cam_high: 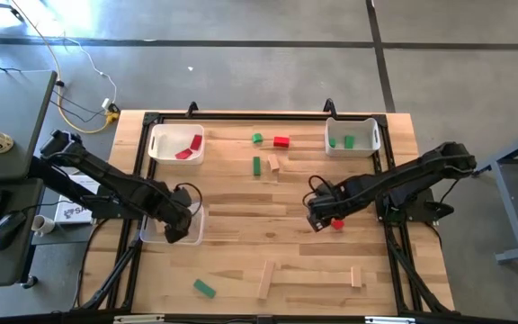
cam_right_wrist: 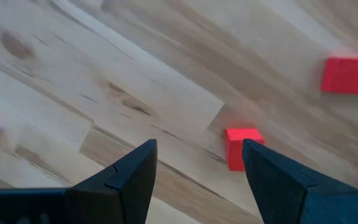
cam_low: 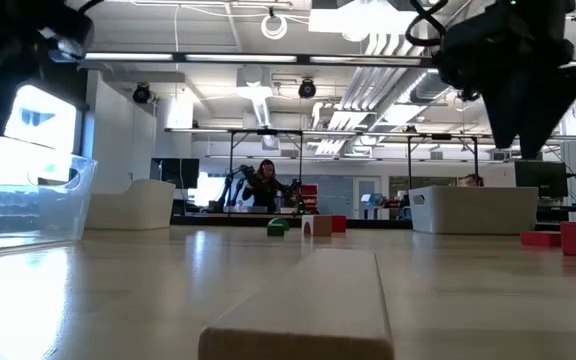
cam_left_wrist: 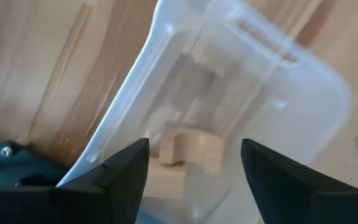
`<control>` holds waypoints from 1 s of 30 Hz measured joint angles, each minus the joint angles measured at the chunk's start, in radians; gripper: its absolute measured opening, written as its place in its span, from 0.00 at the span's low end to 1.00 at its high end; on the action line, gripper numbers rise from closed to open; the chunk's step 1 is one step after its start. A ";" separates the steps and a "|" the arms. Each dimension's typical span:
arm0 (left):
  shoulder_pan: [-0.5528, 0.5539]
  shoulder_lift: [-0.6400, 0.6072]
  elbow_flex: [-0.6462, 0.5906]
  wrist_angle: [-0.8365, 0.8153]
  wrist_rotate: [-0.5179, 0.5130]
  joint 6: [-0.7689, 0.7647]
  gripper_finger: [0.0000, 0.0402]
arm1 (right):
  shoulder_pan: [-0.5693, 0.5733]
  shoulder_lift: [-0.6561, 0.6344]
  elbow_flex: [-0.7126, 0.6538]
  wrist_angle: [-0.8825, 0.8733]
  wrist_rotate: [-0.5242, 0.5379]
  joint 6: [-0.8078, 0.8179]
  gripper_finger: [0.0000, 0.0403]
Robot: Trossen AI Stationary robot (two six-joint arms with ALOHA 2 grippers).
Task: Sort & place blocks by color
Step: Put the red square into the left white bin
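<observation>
Sorting's partway: red blocks point(cam_high: 188, 148) sit in one white bin point(cam_high: 156, 144), green ones point(cam_high: 341, 141) in the other, wood pieces point(cam_left_wrist: 188, 151) in the clear bin point(cam_left_wrist: 303, 93). Left gripper point(cam_left_wrist: 194, 165) hovers there, jaws released; right gripper point(cam_right_wrist: 197, 165), jaws spread and empty, hangs over a red cube point(cam_right_wrist: 241, 147). Several blocks point(cam_high: 268, 164) are left on the table point(cam_high: 241, 225).

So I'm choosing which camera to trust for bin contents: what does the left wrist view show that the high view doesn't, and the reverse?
Only the left wrist view shows plain wood blocks lying inside the clear bin. Only the high view shows the white bin with red blocks, the white bin with green blocks, and the right gripper by a red cube. Both show the open left gripper over the clear bin.
</observation>
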 joint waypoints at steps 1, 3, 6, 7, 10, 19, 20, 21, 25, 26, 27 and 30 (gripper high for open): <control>0.000 -0.015 0.011 0.000 -0.008 -0.001 0.60 | 0.007 0.000 -0.012 0.005 -0.002 0.007 0.55; 0.001 -0.043 0.037 0.002 -0.025 -0.002 0.60 | 0.019 0.000 -0.031 0.006 -0.004 0.017 0.55; 0.001 -0.086 0.078 0.002 -0.075 -0.008 0.60 | 0.031 0.000 -0.057 0.009 -0.010 0.034 0.55; 0.001 -0.099 0.091 0.002 -0.094 -0.012 0.60 | 0.034 0.000 -0.064 0.009 -0.018 0.033 0.55; 0.001 -0.136 0.127 0.002 -0.164 -0.018 0.60 | 0.035 0.000 -0.082 0.009 -0.029 0.033 0.55; 0.024 -0.222 0.188 0.004 -0.420 -0.017 0.60 | 0.034 0.000 -0.144 0.047 -0.052 0.031 0.55; 0.032 -0.231 0.191 0.004 -0.436 -0.013 0.60 | 0.034 0.000 -0.153 0.056 -0.058 0.031 0.55; 0.041 -0.236 0.194 0.005 -0.451 -0.005 0.59 | 0.034 0.000 -0.161 0.063 -0.060 0.031 0.55; 0.076 -0.251 0.194 0.010 -0.496 0.024 0.60 | 0.034 0.000 -0.191 0.086 -0.068 0.041 0.55; 0.085 -0.252 0.194 0.012 -0.506 0.034 0.59 | 0.034 0.000 -0.199 0.091 -0.069 0.047 0.55; 0.094 -0.252 0.194 0.015 -0.515 0.045 0.59 | 0.034 0.000 -0.207 0.093 -0.070 0.055 0.55; 0.122 -0.251 0.194 0.030 -0.518 0.085 0.60 | 0.034 0.000 -0.231 0.107 -0.069 0.063 0.55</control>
